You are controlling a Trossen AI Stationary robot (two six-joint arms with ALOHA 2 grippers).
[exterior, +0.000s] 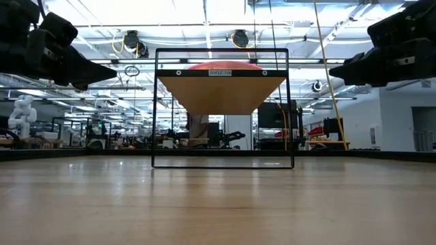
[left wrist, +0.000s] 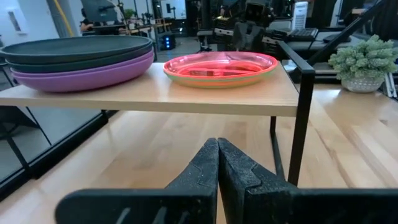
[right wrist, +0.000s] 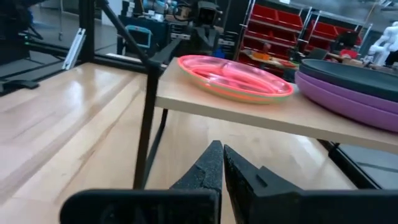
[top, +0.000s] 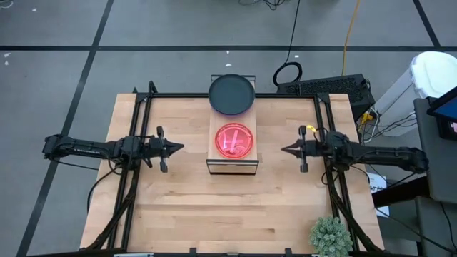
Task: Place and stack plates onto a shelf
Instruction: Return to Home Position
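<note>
Two-arm rig late in the plate-stacking task. The shelf (left wrist: 205, 99), a pale wood plank on a thin black metal frame, stands on the worktop (top: 178, 207) midway between the two claws. The left claw (top: 175, 148) and the right claw (top: 287, 150) point at it from opposite sides, level with each other and well apart from it. Both wrist views show the fingers pressed together and holding nothing.

Progress: every plate in view lies on the plank, in two piles. The pink plates (top: 233, 140) sit straight ahead of both claw tips, on the line joining them, over a green rim (left wrist: 217, 83). The dark plates (top: 231, 93) lie off that line toward the shelf's far end, over the purple plates (left wrist: 93, 74), and overhang the plank's edge. No plate lies loose on the worktop, so the stacking reads as finished; at most, the parking of the arms appears to remain.

Materials: the plates are round, shallow and smooth. The pink ones are translucent and glossy, with moulded dividers showing through; the dark and purple ones are opaque and matt. The worktop is jointed light wood with visible grain.
</note>
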